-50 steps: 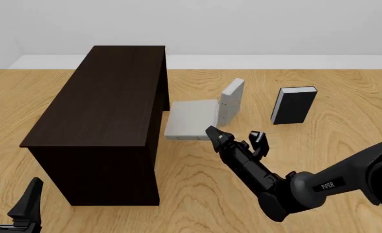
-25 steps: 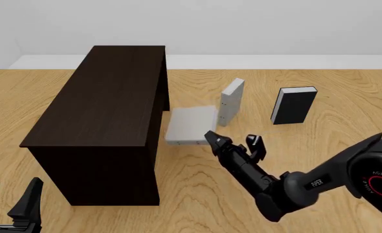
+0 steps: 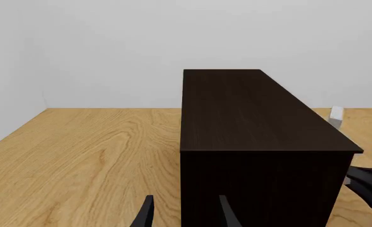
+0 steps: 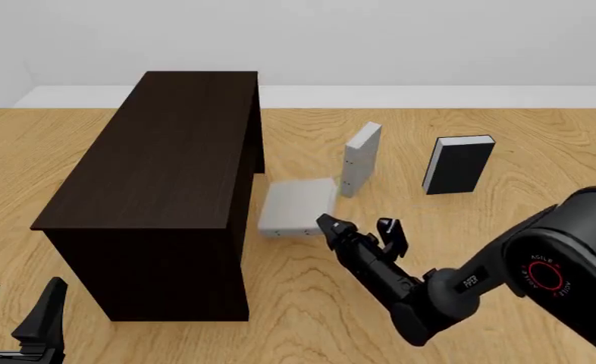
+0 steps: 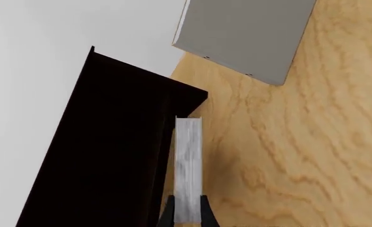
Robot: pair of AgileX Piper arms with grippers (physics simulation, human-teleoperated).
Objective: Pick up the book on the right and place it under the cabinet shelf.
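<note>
The book (image 4: 296, 206) is seen held level above the table (image 4: 541, 121), its left edge tucked against the open side of the cabinet shelf (image 4: 167, 152). The right gripper (image 4: 359, 230) is held low just in front of the book's near edge, jaws closed and the book gripped. In the right wrist view the white page edges are lined up between the fingertips (image 5: 167, 213). The left gripper (image 4: 15, 311) is parked at the near left corner, jaws apart and empty. A second pale grey book (image 4: 361, 158) is stood upright behind, a black book (image 4: 458, 163) further right.
</note>
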